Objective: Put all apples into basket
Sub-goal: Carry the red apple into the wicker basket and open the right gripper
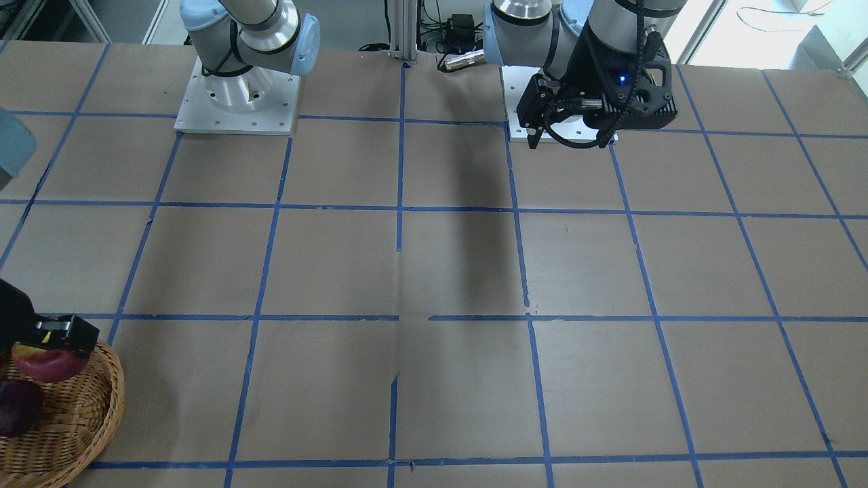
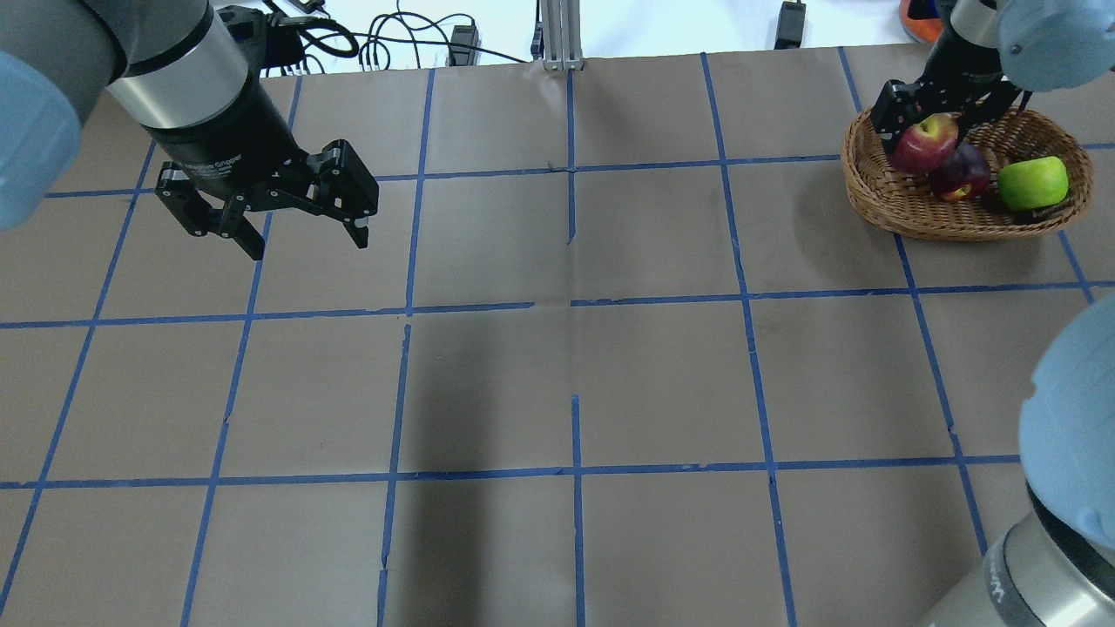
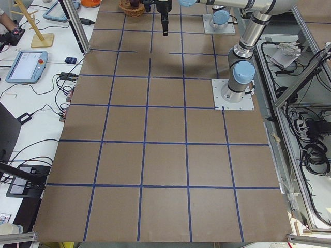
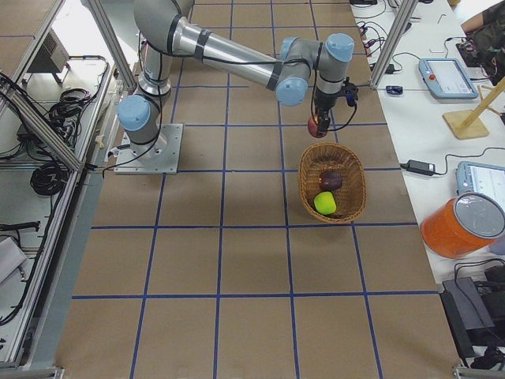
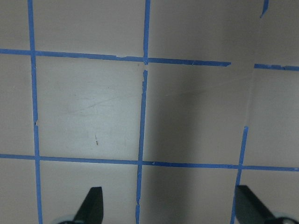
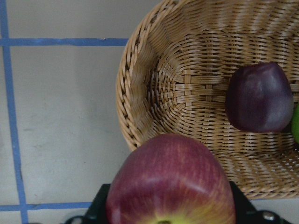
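Right gripper (image 2: 925,129) clamped on red apple (image 2: 922,146) over rim of basket (image 2: 906,213); purple apple (image 2: 960,171) and green apple (image 2: 1032,183) lying inside. Left gripper (image 2: 307,247) spread wide, empty, above table (image 2: 662,383) (brown sheet, blue tape grid). Cables (image 2: 383,43) along far edge. Basket cropped in front-facing view.

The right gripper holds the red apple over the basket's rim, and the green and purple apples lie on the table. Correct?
One mistake: the green apple and purple apple lie inside the basket, as the overhead view shows. The right gripper does hold the red apple over its rim.
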Action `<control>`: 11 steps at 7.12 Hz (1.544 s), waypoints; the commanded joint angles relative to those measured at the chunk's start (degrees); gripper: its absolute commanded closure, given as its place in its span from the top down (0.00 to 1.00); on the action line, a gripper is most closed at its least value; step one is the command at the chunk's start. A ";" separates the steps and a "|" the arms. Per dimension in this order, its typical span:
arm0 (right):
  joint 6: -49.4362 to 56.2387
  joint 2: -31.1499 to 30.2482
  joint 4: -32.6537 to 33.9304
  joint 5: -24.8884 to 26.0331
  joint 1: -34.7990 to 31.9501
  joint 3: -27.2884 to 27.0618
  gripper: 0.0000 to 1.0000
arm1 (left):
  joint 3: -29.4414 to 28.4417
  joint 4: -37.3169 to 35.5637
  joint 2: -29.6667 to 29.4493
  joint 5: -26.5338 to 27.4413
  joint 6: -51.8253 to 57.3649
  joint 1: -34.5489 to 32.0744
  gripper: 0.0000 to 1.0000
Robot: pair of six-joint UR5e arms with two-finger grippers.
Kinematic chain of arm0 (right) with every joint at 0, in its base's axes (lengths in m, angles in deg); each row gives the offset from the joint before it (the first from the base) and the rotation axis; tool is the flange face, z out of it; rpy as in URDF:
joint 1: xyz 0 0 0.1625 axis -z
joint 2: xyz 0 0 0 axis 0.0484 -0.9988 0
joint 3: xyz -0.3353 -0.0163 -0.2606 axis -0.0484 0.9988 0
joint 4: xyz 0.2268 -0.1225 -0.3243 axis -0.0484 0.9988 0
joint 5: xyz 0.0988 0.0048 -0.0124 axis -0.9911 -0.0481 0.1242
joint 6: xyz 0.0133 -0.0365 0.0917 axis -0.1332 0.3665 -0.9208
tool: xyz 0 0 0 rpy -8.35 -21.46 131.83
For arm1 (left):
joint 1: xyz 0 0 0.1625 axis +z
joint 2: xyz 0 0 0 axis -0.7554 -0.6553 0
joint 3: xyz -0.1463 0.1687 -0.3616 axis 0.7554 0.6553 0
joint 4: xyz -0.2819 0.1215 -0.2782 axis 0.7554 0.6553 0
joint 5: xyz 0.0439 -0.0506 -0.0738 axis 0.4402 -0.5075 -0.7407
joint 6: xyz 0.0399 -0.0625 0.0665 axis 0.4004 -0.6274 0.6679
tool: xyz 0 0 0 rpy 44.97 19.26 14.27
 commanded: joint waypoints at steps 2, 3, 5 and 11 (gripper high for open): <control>2.52 5.86 6.28 0.29 2.60 0.65 0.14 | 0.00 -0.70 0.00 -0.06 0.00 -0.01 1.00; 2.18 6.48 6.20 -0.58 2.70 0.13 0.45 | 0.00 -0.71 0.00 0.03 0.00 -0.01 1.00; 1.91 6.58 5.51 -0.59 2.70 -0.23 1.00 | 0.00 -0.71 0.00 0.03 0.00 -0.01 1.00; -3.34 -7.71 -17.64 -5.99 0.95 0.04 1.00 | 0.00 -0.79 0.00 0.03 -0.09 -0.01 1.00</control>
